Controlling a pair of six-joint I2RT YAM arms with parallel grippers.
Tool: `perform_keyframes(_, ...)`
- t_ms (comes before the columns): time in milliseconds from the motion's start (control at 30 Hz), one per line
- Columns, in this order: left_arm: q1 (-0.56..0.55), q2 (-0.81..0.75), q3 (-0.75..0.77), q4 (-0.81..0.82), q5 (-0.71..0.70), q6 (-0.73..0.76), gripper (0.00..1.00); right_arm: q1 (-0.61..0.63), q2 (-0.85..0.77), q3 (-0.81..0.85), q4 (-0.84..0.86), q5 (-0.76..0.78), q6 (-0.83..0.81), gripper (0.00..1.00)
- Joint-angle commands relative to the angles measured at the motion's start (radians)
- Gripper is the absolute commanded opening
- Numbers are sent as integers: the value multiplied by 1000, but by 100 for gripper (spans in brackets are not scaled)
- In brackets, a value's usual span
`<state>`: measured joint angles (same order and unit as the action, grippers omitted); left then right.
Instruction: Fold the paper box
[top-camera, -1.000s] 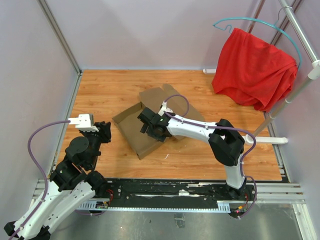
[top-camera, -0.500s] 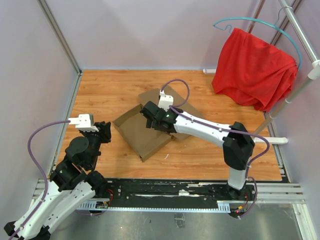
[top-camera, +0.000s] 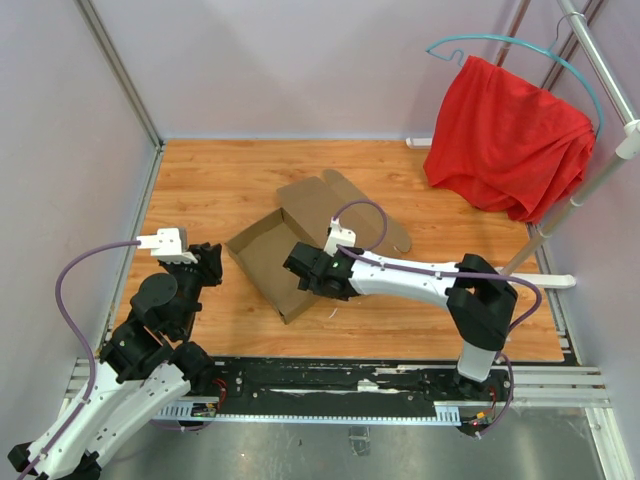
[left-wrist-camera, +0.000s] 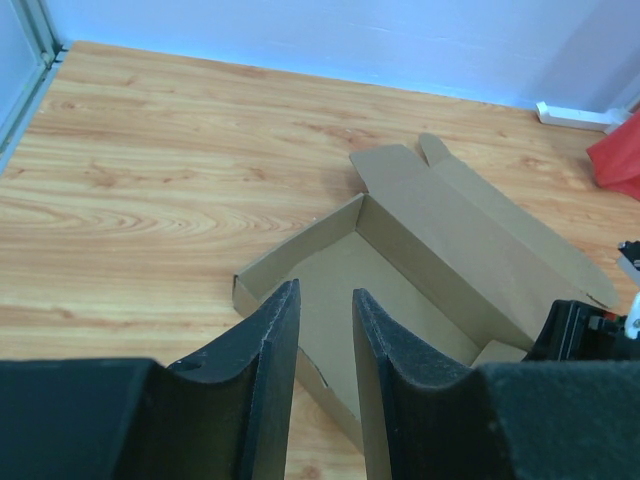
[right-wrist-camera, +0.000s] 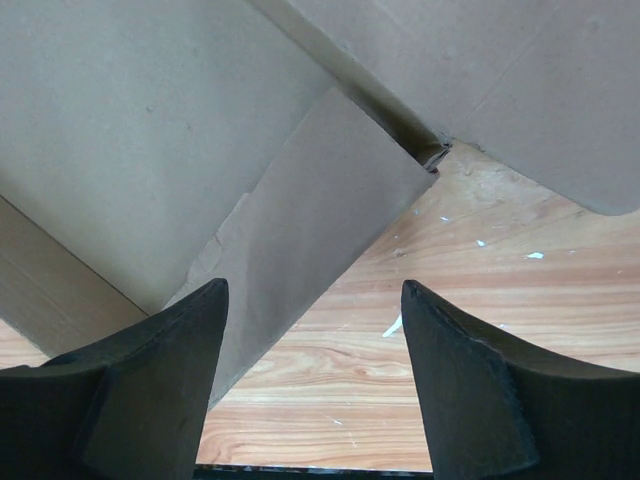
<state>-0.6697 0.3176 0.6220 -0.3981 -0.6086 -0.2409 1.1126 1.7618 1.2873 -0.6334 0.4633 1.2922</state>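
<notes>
**Box half-formed, mid-table**

Left gripper (left-wrist-camera: 324, 292): narrow gap, empty, hanging clear of the paper box (top-camera: 262, 258). Box sits mid wooden table (top-camera: 200, 180), tray walls up, lid panel flat. Right gripper (right-wrist-camera: 312, 288): wide, empty, over the box's near-right corner.

paper box (top-camera: 262, 255) | plain brown cardboard | partly folded: tray walls up | lid flap flat

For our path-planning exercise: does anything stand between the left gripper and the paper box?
Nothing visible does. Only wooden table shows between the left gripper and the paper box's near corner.
</notes>
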Motion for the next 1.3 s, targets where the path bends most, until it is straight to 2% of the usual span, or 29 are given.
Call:
perform_keyframes(0, 2, -11, -7, 21, -5, 5, 34, 10, 35, 25, 1, -6, 101, 69)
perform_keyframes(100, 2, -13, -8, 21, -6, 5, 34, 6, 67, 27, 12, -63, 101, 65)
perform_keyframes(133, 2, -12, -8, 21, -5, 5, 34, 3, 82, 30, 21, -76, 94, 61)
perform_keyframes(167, 2, -11, -8, 21, -5, 5, 34, 1, 96, 31, 40, -95, 59, 49)
perform_keyframes(300, 2, -9, -8, 21, -2, 6, 34, -54, 149, -2, 135, -222, -66, 15)
perform_keyframes(367, 2, -10, -8, 21, -4, 6, 34, -87, 165, -18, 166, -263, -169, 2)
perform_keyframes(433, 2, -10, -8, 22, -4, 6, 34, -111, 174, -7, 150, -253, -287, 1)
perform_keyframes(533, 2, -8, -8, 22, -2, 6, 34, -131, 173, 38, -6, -120, -383, 1)
perform_keyframes(733, 2, -6, -8, 22, -5, 8, 34, -181, 139, 90, -204, 105, -395, 1)
perform_keyframes(833, 2, -6, -9, 21, -5, 6, 34, -220, 131, 98, -239, 159, -421, 1)
perform_keyframes(933, 2, -6, -9, 23, -5, 8, 34, -259, 145, 92, -223, 193, -518, 2)
perform_keyframes(1000, 2, -3, -10, 22, -3, 8, 34, -278, 169, 97, -213, 200, -574, 11)
perform_keyframes(1167, 2, 1, -11, 22, -5, 9, 34, -295, 184, 94, -187, 218, -622, 48)
perform_keyframes(1233, 2, 3, -11, 23, -8, 9, 35, -296, 153, 67, -140, 199, -652, 62)
perform_keyframes(1267, 2, 4, -10, 22, -9, 9, 35, -297, 131, 53, -117, 193, -663, 64)
